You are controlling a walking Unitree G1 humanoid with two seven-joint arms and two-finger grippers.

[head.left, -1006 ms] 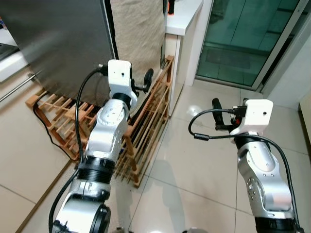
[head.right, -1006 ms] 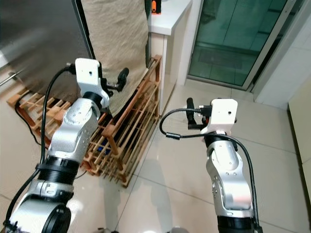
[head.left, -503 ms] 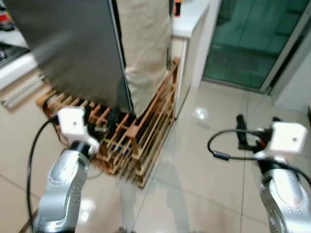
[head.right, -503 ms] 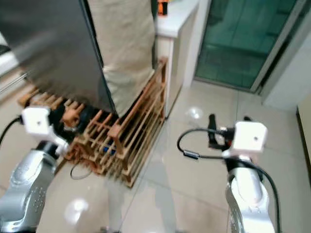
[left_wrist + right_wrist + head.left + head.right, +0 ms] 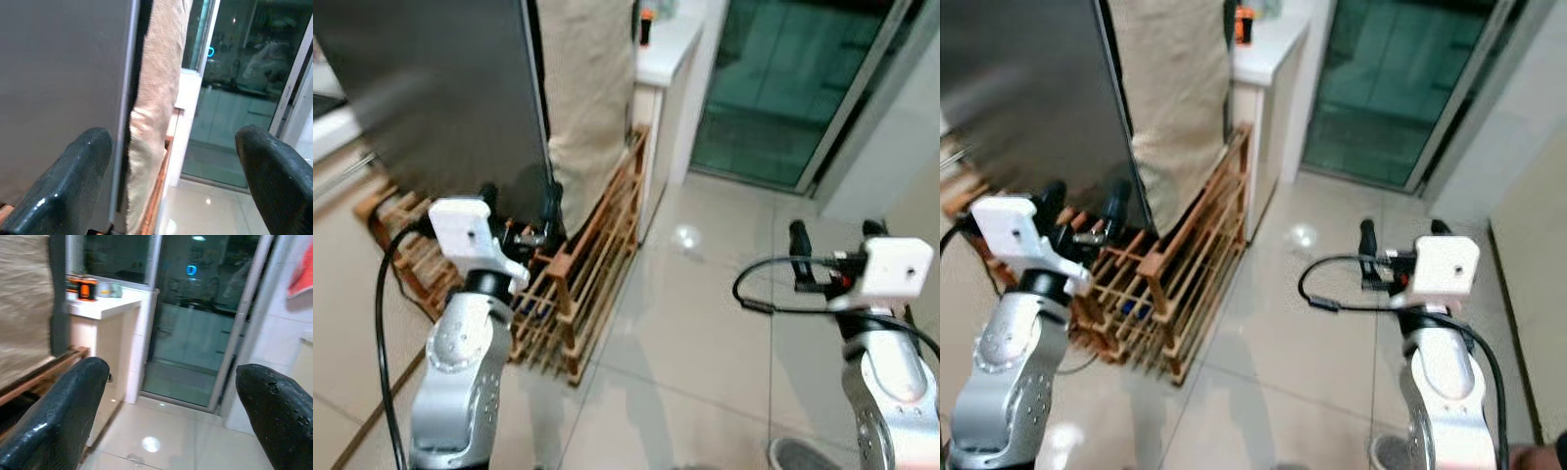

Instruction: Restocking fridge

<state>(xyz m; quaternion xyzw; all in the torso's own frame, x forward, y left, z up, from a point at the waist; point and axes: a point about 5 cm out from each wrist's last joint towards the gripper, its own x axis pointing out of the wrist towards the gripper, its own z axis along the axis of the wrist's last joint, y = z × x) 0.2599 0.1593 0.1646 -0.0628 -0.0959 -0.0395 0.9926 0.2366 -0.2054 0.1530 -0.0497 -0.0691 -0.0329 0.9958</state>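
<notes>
Fridge (image 5: 440, 88) stands tall and grey at the far left of the floor (image 5: 705, 313), with its door shut; nothing to put inside it is in view, and both end effectors are empty; the left end effector (image 5: 519, 201) is up close to the fridge's lower corner, fingers wide apart, with the grey door edge between them in the left wrist view; the right end effector (image 5: 832, 240) hangs over bare floor, well apart from the fridge, fingers also spread wide.

My guess is the step in hand is getting to the fridge door and opening it; to do it well, the robot should step closer and turn left so the door faces it; no handle can be seen, so the left fingers should feel for the door's edge, beside the beige cloth (image 5: 587, 88); go slow, since the wooden rack (image 5: 578, 284) sits on the floor right under that arm and could be bumped; a black cord (image 5: 386, 220) lies by the rack, so the feet must stay off it; keep the right arm tucked away from the white worktop (image 5: 671, 44) and glass door (image 5: 783, 78).
</notes>
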